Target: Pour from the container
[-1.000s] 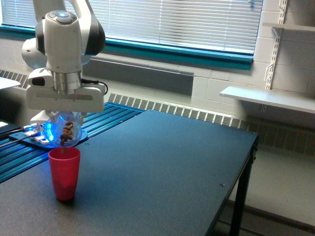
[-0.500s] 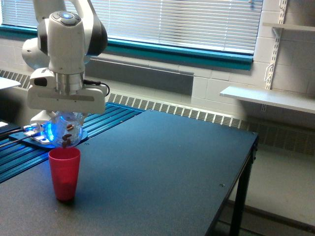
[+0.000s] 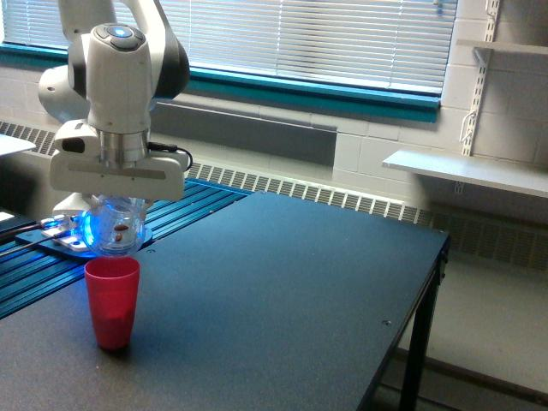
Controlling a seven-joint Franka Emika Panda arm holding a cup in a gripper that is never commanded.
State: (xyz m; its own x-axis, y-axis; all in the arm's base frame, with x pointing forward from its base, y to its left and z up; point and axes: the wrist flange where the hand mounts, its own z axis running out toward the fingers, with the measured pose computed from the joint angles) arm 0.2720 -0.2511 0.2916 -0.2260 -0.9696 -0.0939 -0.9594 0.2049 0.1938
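One opaque red plastic cup (image 3: 112, 301) stands upright at the lower left of the frame, on the dark rectangular table top (image 3: 282, 291). Directly above its mouth, apart from the rim, hangs the clear rounded container (image 3: 115, 226), lit blue from behind, with a few brown bits showing inside. The white robot arm's gripper (image 3: 116, 205) has its jaws closed around that container from above. Farther back, in the upper part of the frame, white window blinds (image 3: 325, 34) hang over a teal sill.

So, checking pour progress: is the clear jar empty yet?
Nearly empty: only a small brown bit shows through the clear jar, held above the red cup.
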